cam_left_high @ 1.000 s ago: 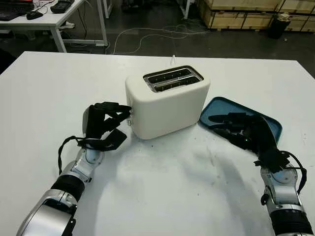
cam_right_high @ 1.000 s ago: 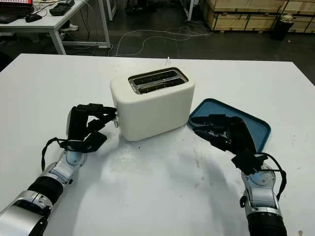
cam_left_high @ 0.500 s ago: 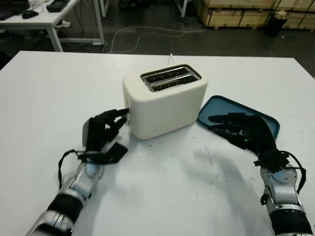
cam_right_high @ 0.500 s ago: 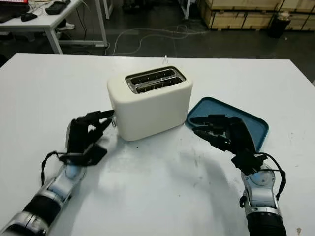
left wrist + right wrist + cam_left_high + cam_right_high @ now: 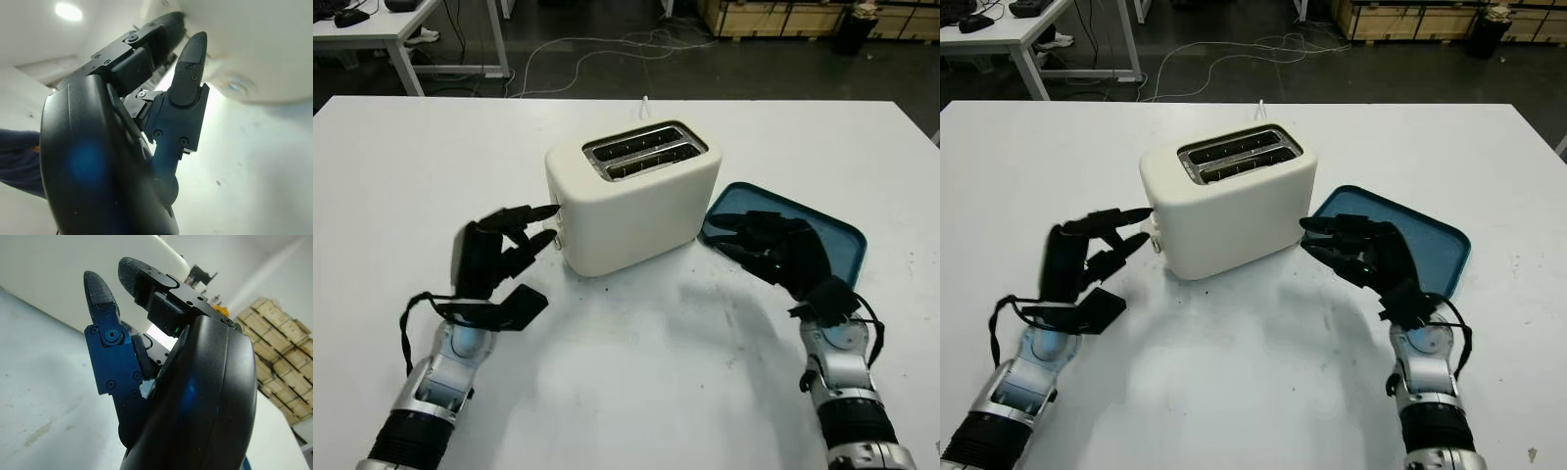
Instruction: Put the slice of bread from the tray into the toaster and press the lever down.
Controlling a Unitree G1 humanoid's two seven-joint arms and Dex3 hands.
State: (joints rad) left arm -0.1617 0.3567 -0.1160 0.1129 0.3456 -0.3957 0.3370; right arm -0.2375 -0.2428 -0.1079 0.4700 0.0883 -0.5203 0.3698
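White surface point(image 5: 626, 392) fills foreground, faint smudges near middle. Beyond far edge: dark grey floor point(image 5: 783, 59). Pale cables point(image 5: 578, 54) loop across floor. White desk point(image 5: 372, 29) with metal legs at far left. Stacked wooden crates point(image 5: 773, 15) at far right, dark bin point(image 5: 852, 29) beside them.

The near left part of the blue tray point(image 5: 832, 235) is covered by the right hand point(image 5: 773, 250). What lies deep inside the toaster point(image 5: 636, 211) slots cannot be made out. The lever at the toaster's left end is partly hidden by the left hand point(image 5: 499, 255).
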